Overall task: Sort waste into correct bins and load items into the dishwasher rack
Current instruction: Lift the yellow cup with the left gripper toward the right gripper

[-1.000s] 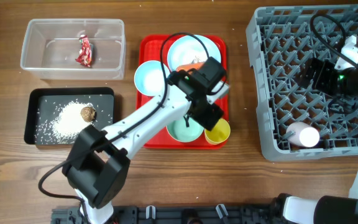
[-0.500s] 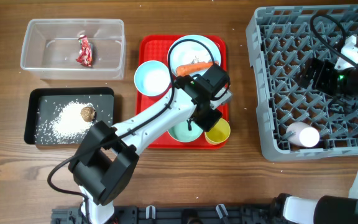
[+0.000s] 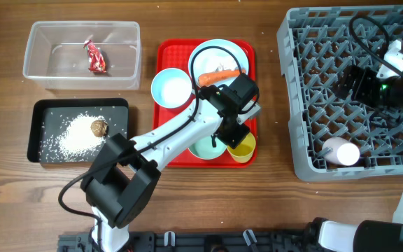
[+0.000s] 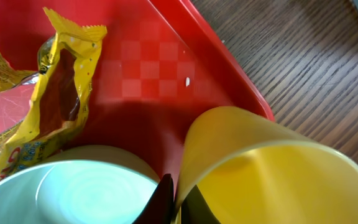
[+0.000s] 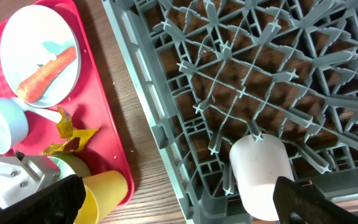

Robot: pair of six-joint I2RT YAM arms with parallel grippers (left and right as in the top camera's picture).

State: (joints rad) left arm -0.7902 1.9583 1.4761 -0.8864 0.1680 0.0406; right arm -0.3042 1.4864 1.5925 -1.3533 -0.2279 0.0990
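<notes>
My left gripper (image 3: 231, 134) is shut on the wall of the small yellow cup (image 4: 260, 168), one finger inside and one outside. The cup (image 3: 245, 147) stands at the front right corner of the red tray (image 3: 165, 150), next to the pale teal bowl (image 4: 73, 193). A crumpled yellow wrapper (image 4: 55, 93) lies just behind them. The carrot (image 3: 219, 73) rests on the pale blue plate (image 3: 215, 52), beside the white bowl (image 3: 171, 87). My right gripper (image 5: 179, 186) hangs open over the dishwasher rack (image 3: 313, 84), where the pink cup (image 5: 263, 171) lies on its side.
The clear tub (image 3: 47, 70) at the back left holds a red wrapper (image 3: 94, 57). In front of it, the black bin (image 3: 37, 133) holds rice (image 3: 72, 138) and a brown lump (image 3: 99, 127). Bare wood separates tray and rack.
The left gripper has come down a little at the yellow cup and closed on its wall. The right arm has not moved.
</notes>
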